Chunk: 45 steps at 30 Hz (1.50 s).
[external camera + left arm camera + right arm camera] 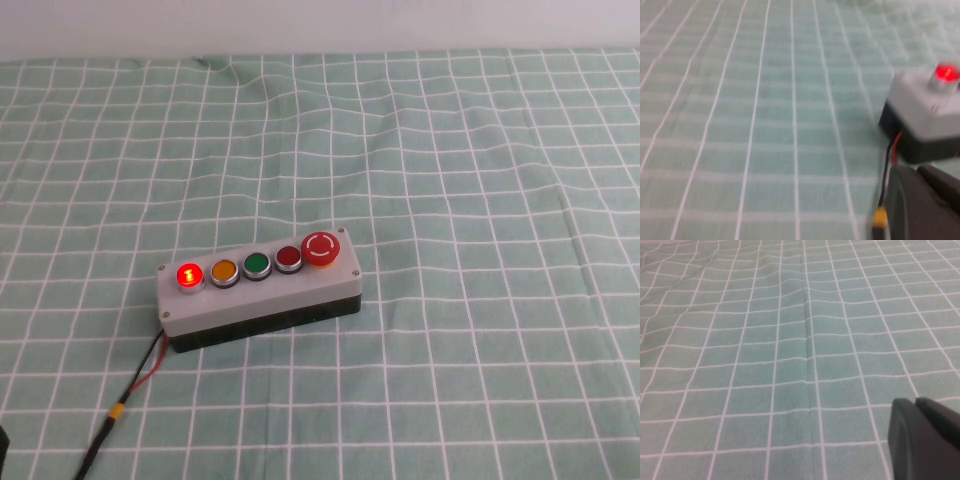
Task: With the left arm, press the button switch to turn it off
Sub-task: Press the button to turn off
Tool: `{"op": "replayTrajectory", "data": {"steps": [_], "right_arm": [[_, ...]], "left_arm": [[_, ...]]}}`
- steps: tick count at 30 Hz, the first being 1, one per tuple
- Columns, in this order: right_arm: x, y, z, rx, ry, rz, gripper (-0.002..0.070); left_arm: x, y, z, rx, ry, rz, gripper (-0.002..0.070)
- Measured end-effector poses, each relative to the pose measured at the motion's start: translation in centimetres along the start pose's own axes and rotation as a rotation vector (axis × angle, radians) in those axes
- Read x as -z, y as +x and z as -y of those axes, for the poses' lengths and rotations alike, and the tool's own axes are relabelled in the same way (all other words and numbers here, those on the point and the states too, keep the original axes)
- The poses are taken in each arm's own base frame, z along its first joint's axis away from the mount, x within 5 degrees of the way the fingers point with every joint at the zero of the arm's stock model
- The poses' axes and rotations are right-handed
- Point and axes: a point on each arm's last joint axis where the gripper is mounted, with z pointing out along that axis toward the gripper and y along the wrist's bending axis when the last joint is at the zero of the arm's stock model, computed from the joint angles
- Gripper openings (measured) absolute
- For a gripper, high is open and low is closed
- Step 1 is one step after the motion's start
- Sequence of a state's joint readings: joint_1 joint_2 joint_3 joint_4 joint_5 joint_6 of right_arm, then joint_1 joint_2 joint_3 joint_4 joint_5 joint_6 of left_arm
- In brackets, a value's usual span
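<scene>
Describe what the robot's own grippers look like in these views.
Little shows. The left gripper is a bulky, matte-black, rounded shape near the grey box. The right gripper is the same matte black with rounded edges, over the green checked cloth. No markings visible.

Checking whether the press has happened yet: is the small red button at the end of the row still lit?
Yes, the button switch glows bright red beside the orange button.

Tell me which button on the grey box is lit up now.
The small bright red button at the box's left end, beside the orange button, glows. The others are dark. Neither the left pincer nor the right pincer touches it.
</scene>
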State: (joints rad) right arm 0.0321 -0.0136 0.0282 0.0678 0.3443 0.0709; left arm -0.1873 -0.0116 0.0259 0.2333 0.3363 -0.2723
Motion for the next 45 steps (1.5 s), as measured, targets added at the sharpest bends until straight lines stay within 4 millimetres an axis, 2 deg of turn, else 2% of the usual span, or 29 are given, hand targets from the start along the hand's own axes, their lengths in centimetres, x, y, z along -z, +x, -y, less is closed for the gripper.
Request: {"op": "replayTrajectory", "data": {"steps": [9, 15, 19, 26, 31, 37, 40, 45], "right_arm": [[0.0, 0.0, 0.0, 0.0, 0.0, 0.0, -0.0016], [0.0, 0.0, 0.0, 0.0, 0.0, 0.0, -0.0016], [0.0, 0.0, 0.0, 0.0, 0.0, 0.0, -0.0016], [0.0, 0.0, 0.0, 0.0, 0.0, 0.0, -0.0016], [0.0, 0.0, 0.0, 0.0, 0.0, 0.0, -0.0016], [0.0, 0.0, 0.0, 0.0, 0.0, 0.0, -0.0016], [0.0, 0.0, 0.0, 0.0, 0.0, 0.0, -0.0016], [0.0, 0.0, 0.0, 0.0, 0.0, 0.0, -0.0016]], "left_arm": [[1.0, -3.9, 1.1, -0.01, 0.123, 0.446, -0.0003], [1.4, -4.6, 1.3, -0.015, 0.148, 0.534, -0.0003], [2.1, -5.6, 1.5, -0.014, 0.178, 0.665, -0.0003], [4.9, -8.3, 1.5, 0.113, 0.265, 1.028, -0.0003], [8.4, -13.0, 1.4, 0.12, 0.272, 1.149, -0.0003], [12.3, -18.1, 1.0, 0.129, 0.219, 1.066, -0.0003], [12.6, -20.6, 0.9, 0.135, 0.179, 0.924, -0.0003], [8.7, -23.0, 0.9, 0.137, 0.094, 0.536, -0.0003]]}}
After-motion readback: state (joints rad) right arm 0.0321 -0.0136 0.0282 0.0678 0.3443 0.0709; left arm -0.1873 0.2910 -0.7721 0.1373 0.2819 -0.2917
